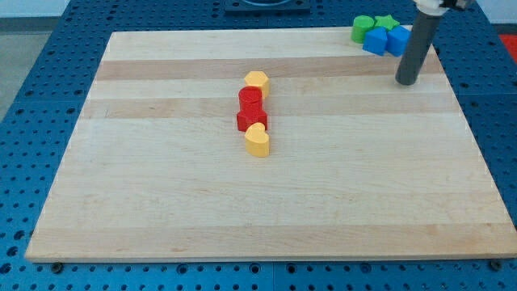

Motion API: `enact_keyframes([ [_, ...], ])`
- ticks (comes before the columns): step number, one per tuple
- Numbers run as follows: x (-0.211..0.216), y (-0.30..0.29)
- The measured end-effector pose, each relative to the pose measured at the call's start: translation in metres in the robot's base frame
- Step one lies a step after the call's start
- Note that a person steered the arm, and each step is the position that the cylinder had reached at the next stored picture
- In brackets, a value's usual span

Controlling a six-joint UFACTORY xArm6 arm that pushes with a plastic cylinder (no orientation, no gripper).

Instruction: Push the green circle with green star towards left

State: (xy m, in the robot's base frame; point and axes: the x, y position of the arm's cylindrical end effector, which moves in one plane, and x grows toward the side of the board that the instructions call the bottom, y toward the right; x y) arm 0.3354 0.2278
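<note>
The green star sits half-hidden behind blue blocks – up-left of my tip, which touches nothing – green circle farther left.

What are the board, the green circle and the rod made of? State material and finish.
Board: apparently wood, pale with lengthwise grain bands, smooth satin surface. Green circle: probably plastic or painted wood; uniform saturated colour, no grain visible. Rod, ending in my tip in front of the right blue block: dark grey, matte, possibly plastic or coated metal.

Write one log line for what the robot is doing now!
tip: in front of right blue block | green circle, green star: top right, unpushed
</note>
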Motion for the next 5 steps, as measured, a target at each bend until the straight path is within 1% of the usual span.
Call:
enact_keyframes([
  [3, 0.007, 0.029],
  [4, 0.007, 0.071],
  [5, -0.009, 0.097],
])
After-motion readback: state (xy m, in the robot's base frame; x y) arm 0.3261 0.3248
